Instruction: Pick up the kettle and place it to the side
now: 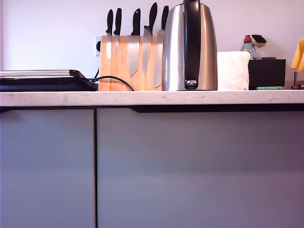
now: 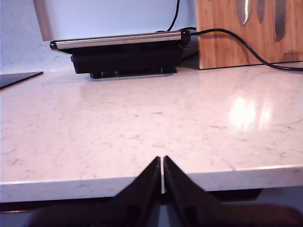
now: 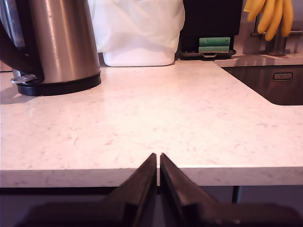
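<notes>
- The worktop [image 1: 57,98], pale speckled stone, stretches away ahead of both my grippers; each gripper sits just off its front edge, at about edge height.
- Grey cabinet fronts [image 1: 190,166] fill the space beneath it in the exterior view.
- The kettle [image 3: 57,42] stands upright on the worktop, well ahead of my second gripper [image 3: 158,163] and apart from it, its black handle turned toward the camera in the exterior view.
- The knife block [image 2: 246,35], wooden with blades against its face, stands far ahead of my first gripper [image 2: 162,165], just beside the kettle in the exterior view.
- A flat black appliance [image 2: 125,56] with a steel-edged lid lies well ahead of my first gripper, beside the block; its black cord [image 2: 246,47] trails across the block's front.
- A white container [image 3: 137,33] sits beyond the kettle, far ahead of my second gripper.
- A black holder [image 3: 210,28] with a green sponge [image 3: 214,45] stands next to it.
- Yellow rubber gloves hang further along.
- My first gripper is closed, fingertips together, holding nothing.
- My second gripper is likewise closed and empty.
</notes>
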